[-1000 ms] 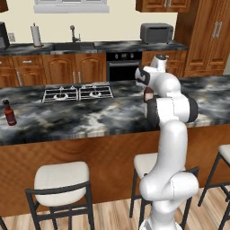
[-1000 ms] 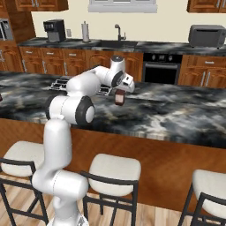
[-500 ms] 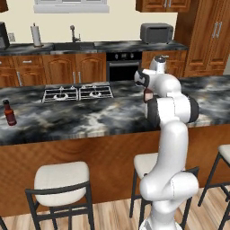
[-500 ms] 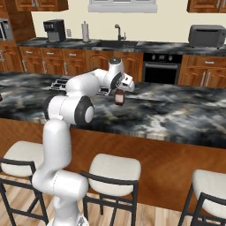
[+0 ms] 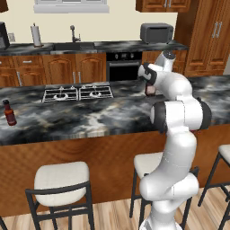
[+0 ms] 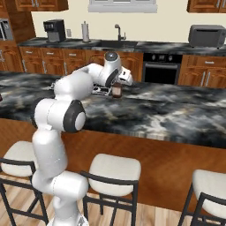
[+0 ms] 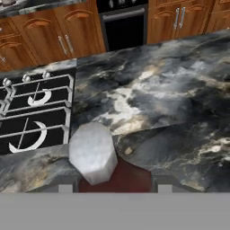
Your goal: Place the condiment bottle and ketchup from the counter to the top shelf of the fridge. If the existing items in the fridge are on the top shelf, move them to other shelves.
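Two fingers are straddling the ketchup (image 7: 114,173) right now: in the hand view the grey fingertips (image 7: 65,187) are sitting on either side of its dark red shoulders, with the pale cap directly below the camera. They are already pinching it, so you are wise to keep the squeeze while lifting. From the right base view the gripper (image 6: 117,86) is reaching down over the bottle, which is held lifted off the counter (image 6: 176,112) near the stovetop (image 5: 77,92).

You are looking to keep a grip on the body so that the rounded shoulders do not let it slide out, and a straight lift so it stays vertical. The condiment bottle (image 5: 9,113) is waiting well apart at the far left of the worktop, so nothing is crowding your move. The fridge is not in sight from here; you are probably facing a drive with the bottle held.
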Available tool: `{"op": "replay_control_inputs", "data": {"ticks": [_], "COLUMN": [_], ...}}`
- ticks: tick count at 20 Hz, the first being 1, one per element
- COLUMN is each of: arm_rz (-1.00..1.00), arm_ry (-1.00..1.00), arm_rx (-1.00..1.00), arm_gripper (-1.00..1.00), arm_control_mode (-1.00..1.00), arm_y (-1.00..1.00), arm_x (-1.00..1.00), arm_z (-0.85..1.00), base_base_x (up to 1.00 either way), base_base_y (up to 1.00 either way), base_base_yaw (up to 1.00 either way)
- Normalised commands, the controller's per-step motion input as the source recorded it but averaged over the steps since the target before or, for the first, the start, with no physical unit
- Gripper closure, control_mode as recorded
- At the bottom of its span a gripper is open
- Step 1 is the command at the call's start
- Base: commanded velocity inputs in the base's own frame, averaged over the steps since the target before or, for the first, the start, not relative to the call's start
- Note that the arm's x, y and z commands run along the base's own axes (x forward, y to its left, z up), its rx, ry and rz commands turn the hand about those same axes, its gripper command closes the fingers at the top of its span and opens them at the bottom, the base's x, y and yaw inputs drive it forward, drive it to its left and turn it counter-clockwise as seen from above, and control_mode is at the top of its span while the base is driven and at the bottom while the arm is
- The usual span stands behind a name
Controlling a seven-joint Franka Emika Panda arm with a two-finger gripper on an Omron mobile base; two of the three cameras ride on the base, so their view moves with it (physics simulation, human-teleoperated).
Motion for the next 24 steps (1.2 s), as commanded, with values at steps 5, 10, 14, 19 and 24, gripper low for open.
{"op": "replay_control_inputs", "data": {"ticks": [5, 10, 14, 19, 24], "arm_rz": [0.08, 0.00, 0.00, -0.01, 0.00], "arm_ry": [-0.53, -0.21, -0.02, 0.06, 0.23], "arm_rx": [0.00, 0.00, 0.00, 0.01, 0.00], "arm_gripper": [1.00, 1.00, 1.00, 1.00, 1.00], "arm_control_mode": [-1.00, -1.00, -1.00, -1.00, -1.00], "arm_y": [0.35, 0.11, 0.00, 0.00, 0.04], "arm_x": [-1.00, -1.00, -1.00, -1.00, -1.00], "arm_z": [1.00, 1.00, 1.00, 0.96, 0.51], "base_base_x": [0.00, 0.00, 0.00, 0.00, 0.00], "base_base_y": [0.00, 0.00, 0.00, 0.00, 0.00], "base_base_yaw": [0.00, 0.00, 0.00, 0.00, 0.00]}}
